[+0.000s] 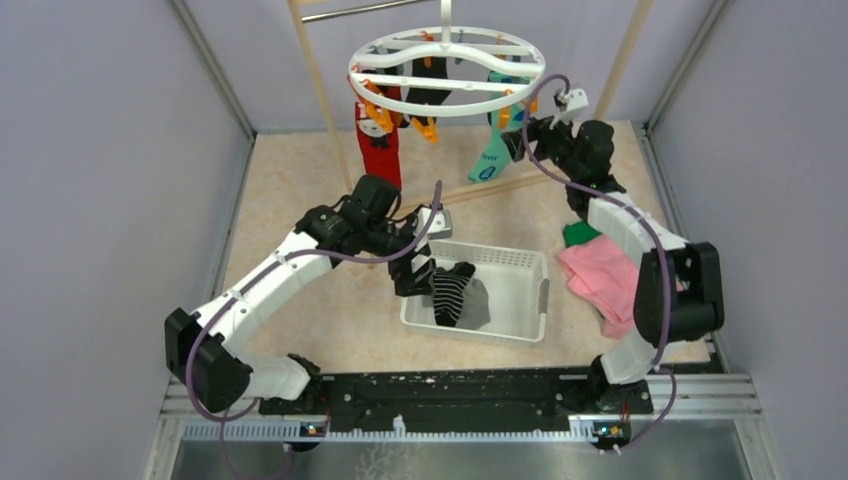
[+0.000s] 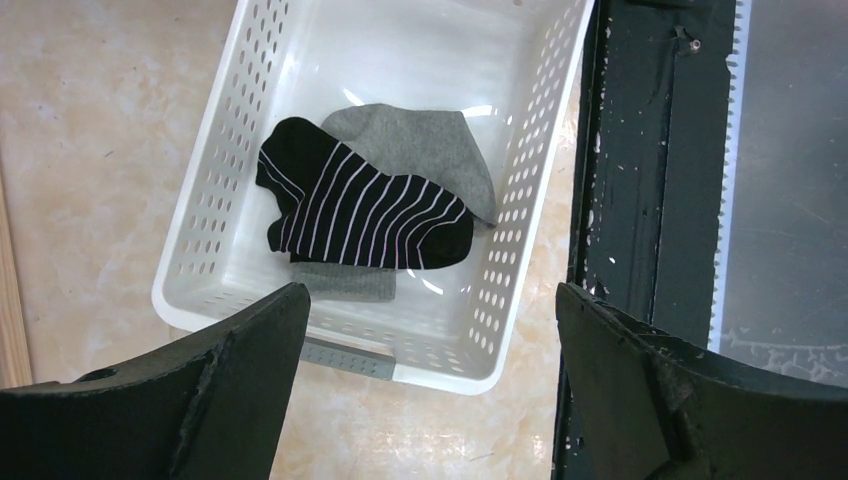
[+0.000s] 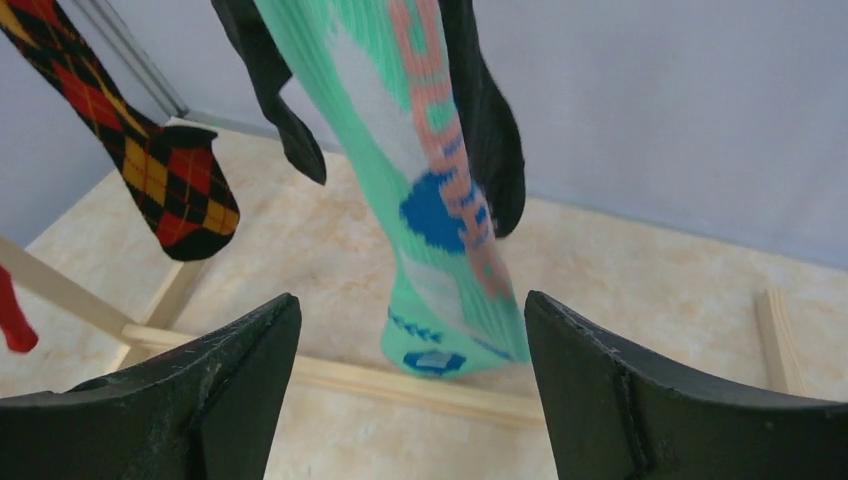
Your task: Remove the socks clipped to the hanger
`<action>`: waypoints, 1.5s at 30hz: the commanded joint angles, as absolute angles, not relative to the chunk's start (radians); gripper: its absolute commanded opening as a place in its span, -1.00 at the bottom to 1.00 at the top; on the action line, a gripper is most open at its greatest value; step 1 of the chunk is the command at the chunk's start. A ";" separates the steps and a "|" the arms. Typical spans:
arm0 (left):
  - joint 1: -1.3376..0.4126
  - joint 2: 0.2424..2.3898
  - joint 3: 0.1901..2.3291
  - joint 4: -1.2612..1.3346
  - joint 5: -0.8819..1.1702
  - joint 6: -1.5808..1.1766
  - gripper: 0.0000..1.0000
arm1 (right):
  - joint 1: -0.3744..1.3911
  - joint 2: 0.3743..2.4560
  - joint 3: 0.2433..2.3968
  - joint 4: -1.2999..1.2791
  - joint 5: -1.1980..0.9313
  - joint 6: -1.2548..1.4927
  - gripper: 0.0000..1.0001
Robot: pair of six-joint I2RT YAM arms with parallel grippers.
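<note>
- Right pincer (image 3: 412, 300) is closing, still empty, with the teal sock (image 3: 440, 200) hanging just ahead of the gap.
- Left pincer (image 2: 430, 295) gapes empty over the basket (image 2: 200, 235), where a striped sock (image 2: 370, 215) lies across a grey sock (image 2: 420, 145).
- That teal sock is clipped to the hanger (image 1: 447, 65). I would close on it high, near the clip, then pull straight down so the ring swings little.

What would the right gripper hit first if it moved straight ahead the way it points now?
Probably the hanging teal sock, centred ahead of the open right gripper; its distance is unclear.
</note>
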State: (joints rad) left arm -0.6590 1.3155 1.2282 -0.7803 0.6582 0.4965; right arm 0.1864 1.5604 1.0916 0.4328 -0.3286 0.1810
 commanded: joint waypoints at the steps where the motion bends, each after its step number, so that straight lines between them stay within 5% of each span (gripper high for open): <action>1: -0.653 1.279 1.283 -0.817 0.691 0.525 0.98 | 0.182 1.641 1.247 0.585 -0.437 0.113 0.48; 9: -0.652 1.261 1.291 -0.824 0.684 0.513 0.98 | 0.183 1.727 1.307 0.651 -0.551 0.195 -0.83; 11: -0.653 1.253 1.292 -0.824 0.682 0.510 0.98 | 0.184 1.722 1.305 0.666 -0.574 0.226 -1.00; 29: -0.644 1.270 1.329 -0.674 0.708 0.378 0.98 | 0.285 1.178 0.803 0.761 -0.582 0.435 -1.00; 45: -0.638 1.299 1.405 -0.616 0.696 0.312 0.98 | 0.509 1.045 0.800 0.652 -0.623 0.598 -1.00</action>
State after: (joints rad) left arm -0.6430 1.2881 1.3582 -0.6754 0.6868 0.3378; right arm 0.4751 1.0752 0.7918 0.6247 -0.5922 0.5255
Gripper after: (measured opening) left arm 0.987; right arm 0.018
